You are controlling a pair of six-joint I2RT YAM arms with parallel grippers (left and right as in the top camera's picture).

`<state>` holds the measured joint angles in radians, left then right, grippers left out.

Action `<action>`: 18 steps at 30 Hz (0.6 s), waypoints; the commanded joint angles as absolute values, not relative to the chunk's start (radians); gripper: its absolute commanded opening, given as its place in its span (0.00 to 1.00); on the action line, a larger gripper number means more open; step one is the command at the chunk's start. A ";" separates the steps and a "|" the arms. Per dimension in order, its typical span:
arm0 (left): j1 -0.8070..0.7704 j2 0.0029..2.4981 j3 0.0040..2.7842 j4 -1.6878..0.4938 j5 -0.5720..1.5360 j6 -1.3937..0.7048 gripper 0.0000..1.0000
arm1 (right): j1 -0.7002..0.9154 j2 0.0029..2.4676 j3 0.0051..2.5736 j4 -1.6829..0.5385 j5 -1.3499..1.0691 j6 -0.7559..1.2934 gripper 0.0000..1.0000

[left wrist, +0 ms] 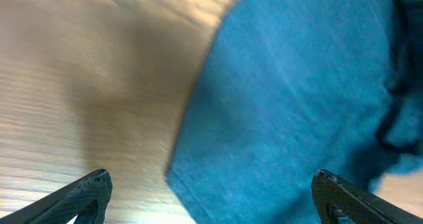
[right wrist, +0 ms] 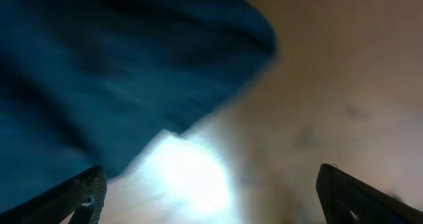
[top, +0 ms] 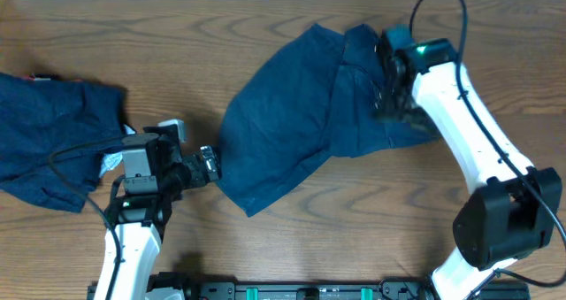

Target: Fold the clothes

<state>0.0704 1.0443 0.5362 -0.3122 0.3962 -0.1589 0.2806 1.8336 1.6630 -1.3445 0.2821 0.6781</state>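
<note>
Shorts (top: 301,114) are lying on the table (top: 371,220), long axis running 7 to 1 o'clock, left gripper (top: 209,165) gaping wide and empty just beside their 8 o'clock edge, right gripper (top: 387,105) hovering likewise spread and empty over their 3 o'clock end.

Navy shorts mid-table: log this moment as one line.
left tool open, empty, just left of navy shorts | right tool open, empty, over their right side | second navy garment lying far left
</note>
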 commanded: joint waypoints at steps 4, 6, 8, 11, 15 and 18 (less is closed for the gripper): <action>0.072 1.166 0.559 -0.336 0.592 -0.235 0.98 | 0.273 1.771 1.956 -1.348 0.139 0.498 0.99; 0.070 1.214 0.559 -0.364 0.602 -0.266 0.98 | 0.273 1.771 2.039 -1.362 0.125 0.472 0.99; 0.071 1.258 0.559 -0.400 0.602 -0.266 0.98 | 0.273 1.771 2.101 -1.383 0.123 0.465 0.99; 0.071 1.321 0.559 -0.437 0.601 -0.294 0.98 | 0.273 1.771 2.166 -1.409 0.123 0.445 0.99; 0.071 1.388 0.559 -0.464 0.602 -0.340 0.98 | 0.275 1.771 2.196 -1.420 0.122 0.432 0.99; 0.067 1.444 0.559 -0.453 0.602 -0.380 0.98 | 0.276 1.771 2.196 -1.424 0.122 0.432 0.99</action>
